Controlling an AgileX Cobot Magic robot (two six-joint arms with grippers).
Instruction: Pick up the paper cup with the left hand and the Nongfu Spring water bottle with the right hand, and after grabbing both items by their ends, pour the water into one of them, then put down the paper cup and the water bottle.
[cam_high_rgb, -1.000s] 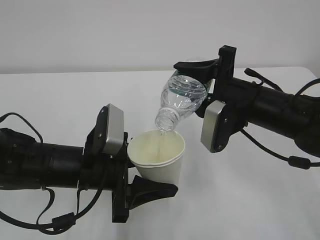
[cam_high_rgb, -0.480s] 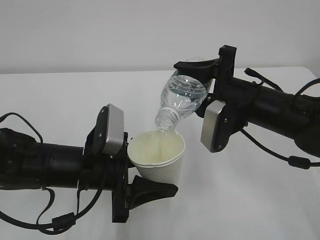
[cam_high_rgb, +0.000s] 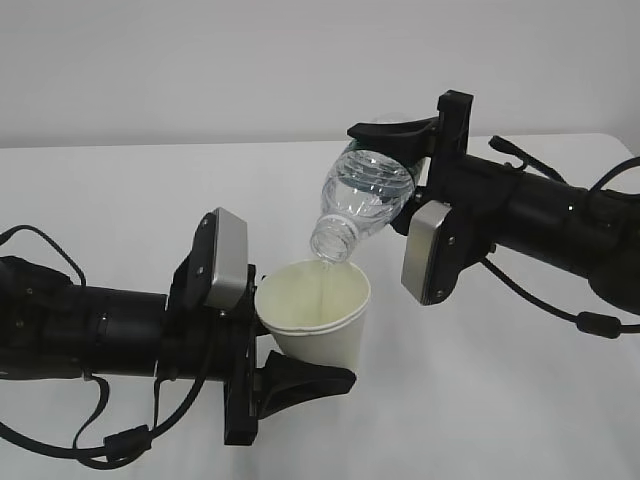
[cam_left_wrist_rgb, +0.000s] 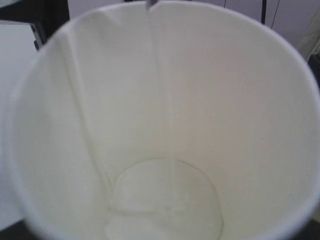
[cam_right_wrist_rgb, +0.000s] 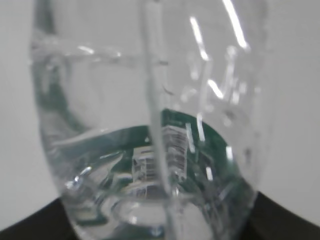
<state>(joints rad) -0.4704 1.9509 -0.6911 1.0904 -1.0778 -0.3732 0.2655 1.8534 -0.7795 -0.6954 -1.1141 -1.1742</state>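
My left gripper (cam_high_rgb: 305, 352) is shut on the lower end of the white paper cup (cam_high_rgb: 318, 318), which leans slightly with its mouth up. My right gripper (cam_high_rgb: 393, 160) is shut on the base end of the clear Nongfu Spring water bottle (cam_high_rgb: 366, 198), tilted neck-down over the cup. A thin stream of water (cam_high_rgb: 321, 276) runs from the neck into the cup. In the left wrist view the paper cup (cam_left_wrist_rgb: 235, 100) fills the frame, with a shallow pool of water (cam_left_wrist_rgb: 167, 205) at its bottom. The right wrist view shows the bottle (cam_right_wrist_rgb: 100, 125), its green label and water inside.
Both arms hang above a white table (cam_high_rgb: 520, 400) with a pale wall behind. Black cables (cam_high_rgb: 570, 310) trail from each arm. The left arm's camera block (cam_high_rgb: 222, 262) sits just left of the cup, the right arm's camera block (cam_high_rgb: 430, 250) just right of the bottle neck.
Neither arm, cup nor bottle has visibly moved; the thin stream keeps running from the bottle into the cup.
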